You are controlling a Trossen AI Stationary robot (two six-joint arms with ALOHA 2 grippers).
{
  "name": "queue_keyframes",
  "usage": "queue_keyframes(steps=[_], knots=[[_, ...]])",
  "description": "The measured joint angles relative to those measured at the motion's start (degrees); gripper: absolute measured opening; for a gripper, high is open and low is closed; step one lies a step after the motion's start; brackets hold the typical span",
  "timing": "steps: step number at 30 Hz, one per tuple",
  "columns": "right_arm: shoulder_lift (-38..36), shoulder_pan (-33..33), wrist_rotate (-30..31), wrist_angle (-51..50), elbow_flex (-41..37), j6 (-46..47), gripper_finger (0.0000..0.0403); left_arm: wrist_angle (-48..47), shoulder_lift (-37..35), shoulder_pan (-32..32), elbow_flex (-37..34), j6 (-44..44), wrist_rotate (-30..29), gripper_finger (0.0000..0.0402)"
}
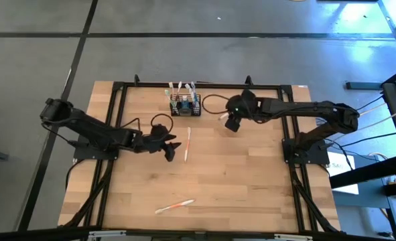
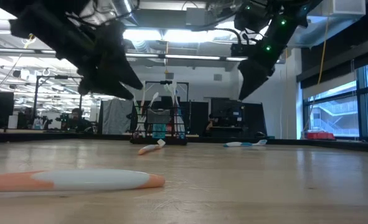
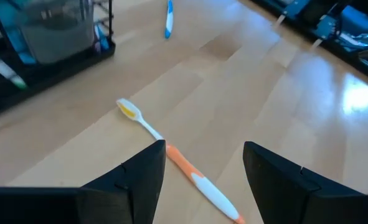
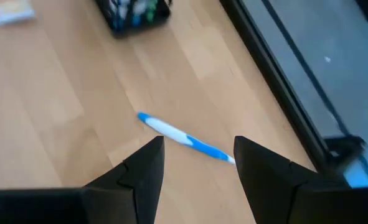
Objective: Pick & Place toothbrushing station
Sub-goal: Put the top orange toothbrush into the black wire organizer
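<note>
Hovering above the table [image 1: 238, 187] with both end effectors released, we see the left end effector [image 3: 202, 165] over an orange-and-white toothbrush [image 3: 184, 171] and the right end effector [image 4: 196, 162] over a blue one [image 4: 180, 138], while the toothbrushing station [image 1: 185, 105] stands at the far edge between them. We judge either could skid a thin brush or bump the station, spilling its upright brushes. We read no writing.

Wooden table [image 1: 251, 181] bears basket [image 1: 185, 106], apparently three toothbrushes [image 1: 187, 142].
</note>
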Motion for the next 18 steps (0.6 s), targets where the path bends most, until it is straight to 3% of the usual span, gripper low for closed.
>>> queue_keyframes(steps=[5,18], knots=[[0.0,2.14,5.8,-3.15,-0.02,2.38,0.0197,2.78,4.34,2.92,0.13,-1.67,4.21,0.0212],[0.0,3.38,10.68,-14.55,-0.02,8.74,0.0197,1.8,13.99,4.35,7.05,-3.02,5.89,0.0212]])
